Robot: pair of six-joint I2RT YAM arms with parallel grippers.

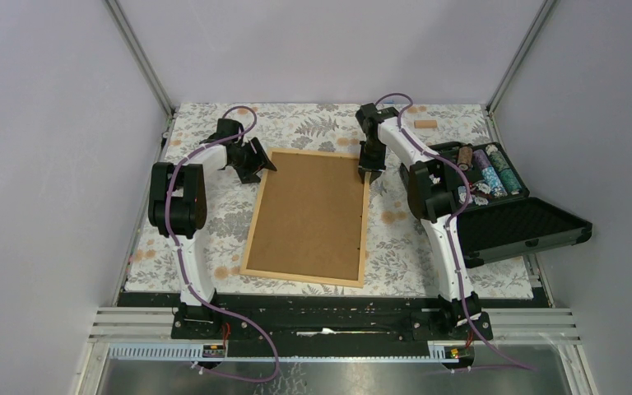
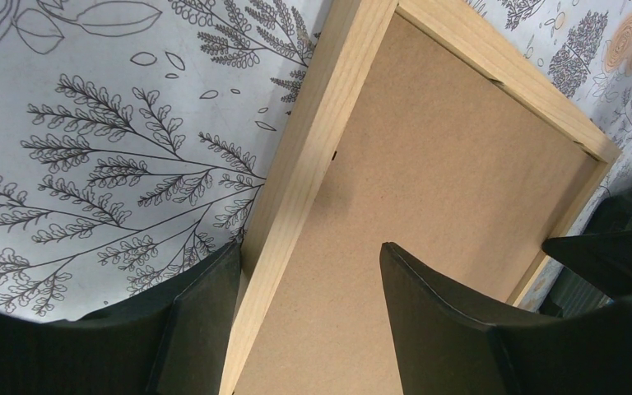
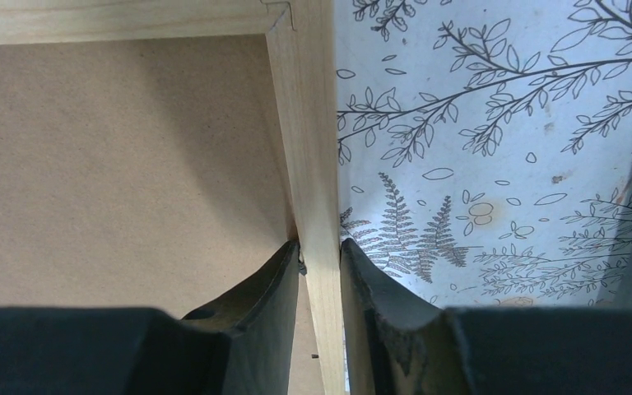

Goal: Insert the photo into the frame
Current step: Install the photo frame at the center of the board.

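The light wood frame (image 1: 255,216) lies flat on the cloth, back side up, with a brown backing board (image 1: 311,214) filling it. The photo is hidden. My left gripper (image 1: 257,164) is at the frame's far left corner. It is open and straddles the left rail (image 2: 313,140), one finger outside on the cloth and the other over the board (image 2: 444,148). My right gripper (image 1: 371,171) is near the far right corner. Its fingers (image 3: 319,243) press both sides of the right rail (image 3: 309,140), shut on it.
An open black case (image 1: 502,189) holding rolls of chips stands right of the frame, its lid (image 1: 527,230) lying toward the near right. A small wooden cylinder (image 1: 425,124) rests at the back right. The floral cloth (image 1: 173,247) covers the table, and walls close in on three sides.
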